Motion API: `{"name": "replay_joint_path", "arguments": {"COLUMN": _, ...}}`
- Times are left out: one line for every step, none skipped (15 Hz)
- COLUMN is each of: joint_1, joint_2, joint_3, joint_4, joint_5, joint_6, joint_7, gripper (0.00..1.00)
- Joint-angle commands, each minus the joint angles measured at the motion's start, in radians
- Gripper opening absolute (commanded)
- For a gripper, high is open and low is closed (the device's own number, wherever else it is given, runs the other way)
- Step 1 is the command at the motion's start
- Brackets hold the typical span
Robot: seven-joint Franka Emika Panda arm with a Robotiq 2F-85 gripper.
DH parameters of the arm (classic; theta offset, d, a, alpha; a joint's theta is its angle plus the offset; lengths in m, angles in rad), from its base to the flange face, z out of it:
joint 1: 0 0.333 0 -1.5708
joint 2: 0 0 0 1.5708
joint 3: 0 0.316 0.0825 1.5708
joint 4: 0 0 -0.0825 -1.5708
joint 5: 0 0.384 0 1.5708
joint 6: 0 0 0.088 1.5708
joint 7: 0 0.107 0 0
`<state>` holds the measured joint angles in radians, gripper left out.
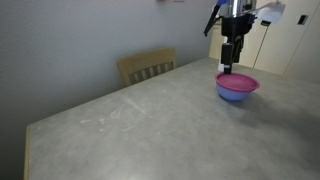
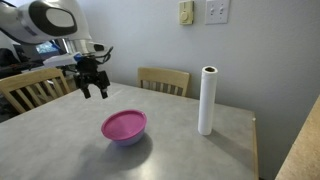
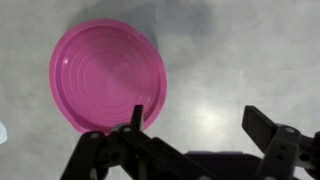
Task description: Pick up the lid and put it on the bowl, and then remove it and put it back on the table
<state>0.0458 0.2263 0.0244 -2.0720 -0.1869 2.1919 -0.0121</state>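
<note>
Nothing to read anywhere I look. The lid (image 3: pixel 108 75) shows bare moulded rings and no lettering, and the wall plates (image 2: pixel 216 11) on the far wall are too small to tell any marking.

Bare table (image 2: pixel 60 145) rings the bowl (image 1: pixel 235 96) (roll (image 2: pixel 207 100) apart).

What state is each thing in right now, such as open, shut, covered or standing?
lid: lying on the bowl, not held.
bowl: upright on the table, covered by the lid.
gripper: open, empty, in the air clear of the lid.
white roll: standing upright on the table.
</note>
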Motion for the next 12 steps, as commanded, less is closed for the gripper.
{"name": "replay_joint_path", "arguments": {"joint_1": -0.014, "joint_2": 0.158, "joint_3": -0.024, "joint_4": 0.158, "joint_5": 0.006, "joint_6": -0.045, "joint_7": -0.002, "gripper": 1.0}}
{"name": "replay_joint_path", "arguments": {"joint_1": -0.013, "joint_2": 0.178, "joint_3": -0.028, "joint_4": 0.175, "joint_5": 0.008, "joint_6": -0.038, "joint_7": -0.005, "gripper": 1.0}}
{"name": "replay_joint_path", "arguments": {"joint_1": -0.007, "joint_2": 0.121, "joint_3": -0.028, "joint_4": 0.102, "joint_5": 0.001, "joint_6": -0.004, "joint_7": 0.0, "gripper": 1.0}}
{"name": "replay_joint_path", "arguments": {"joint_1": -0.008, "joint_2": 0.149, "joint_3": -0.031, "joint_4": 0.128, "joint_5": 0.001, "joint_6": -0.004, "joint_7": 0.0, "gripper": 1.0}}
{"name": "replay_joint_path", "arguments": {"joint_1": -0.008, "joint_2": 0.168, "joint_3": -0.032, "joint_4": 0.145, "joint_5": 0.001, "joint_6": -0.004, "joint_7": 0.0, "gripper": 1.0}}
{"name": "replay_joint_path", "arguments": {"joint_1": -0.007, "joint_2": 0.177, "joint_3": -0.031, "joint_4": 0.156, "joint_5": 0.001, "joint_6": -0.006, "joint_7": 0.0, "gripper": 1.0}}
{"name": "replay_joint_path", "arguments": {"joint_1": -0.007, "joint_2": 0.178, "joint_3": -0.031, "joint_4": 0.159, "joint_5": 0.001, "joint_6": -0.007, "joint_7": 0.0, "gripper": 1.0}}
{"name": "replay_joint_path", "arguments": {"joint_1": 0.005, "joint_2": 0.188, "joint_3": -0.04, "joint_4": 0.158, "joint_5": -0.01, "joint_6": -0.003, "joint_7": 0.047, "gripper": 1.0}}
{"name": "replay_joint_path", "arguments": {"joint_1": 0.016, "joint_2": 0.197, "joint_3": -0.045, "joint_4": 0.157, "joint_5": -0.016, "joint_6": -0.006, "joint_7": 0.088, "gripper": 1.0}}
{"name": "replay_joint_path", "arguments": {"joint_1": 0.004, "joint_2": 0.235, "joint_3": -0.056, "joint_4": 0.207, "joint_5": -0.017, "joint_6": -0.028, "joint_7": 0.089, "gripper": 1.0}}
{"name": "replay_joint_path", "arguments": {"joint_1": 0.007, "joint_2": 0.253, "joint_3": -0.06, "joint_4": 0.223, "joint_5": -0.018, "joint_6": -0.046, "joint_7": 0.113, "gripper": 1.0}}
{"name": "replay_joint_path", "arguments": {"joint_1": 0.011, "joint_2": 0.27, "joint_3": -0.068, "joint_4": 0.238, "joint_5": -0.023, "joint_6": -0.057, "joint_7": 0.14, "gripper": 1.0}}
